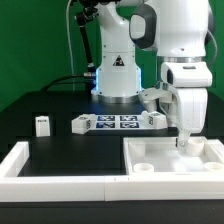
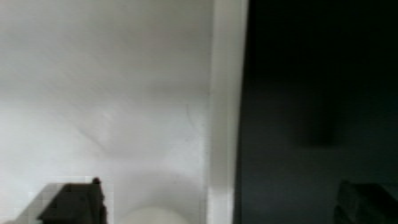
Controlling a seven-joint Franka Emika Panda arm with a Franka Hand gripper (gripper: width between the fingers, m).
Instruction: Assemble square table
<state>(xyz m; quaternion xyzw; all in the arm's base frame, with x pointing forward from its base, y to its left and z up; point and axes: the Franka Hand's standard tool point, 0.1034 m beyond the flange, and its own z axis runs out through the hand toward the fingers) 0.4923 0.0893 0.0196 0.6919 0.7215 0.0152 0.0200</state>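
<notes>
Right now, in the exterior view, the arm is reaching down with its gripper [image 1: 185, 141] at one edge of the square top [image 1: 172, 160]. The fingers are hanging low at its raised rim, and from here I cannot tell whether they are touching it. A short leg [image 1: 42, 124] is standing well apart from the fingers, out past the marker board [image 1: 112, 122]. A small tagged piece [image 1: 153, 120], likely another leg, is lying nearer them, just beyond the top. No leg is sitting in any corner socket that I can see.

In the wrist view the fingers [image 2: 71, 203] are standing wide apart, clamped on nothing. The square top [image 2: 107, 100] is filling the side by one finger, the black table [image 2: 320, 90] is showing by the other, and the rim is running between them.

I am reading this as the turn to the legs: leaving the top where it lies and going for a leg. The next move is calling for a rise clear of the rim with the fingers open, then a reach to a leg.
</notes>
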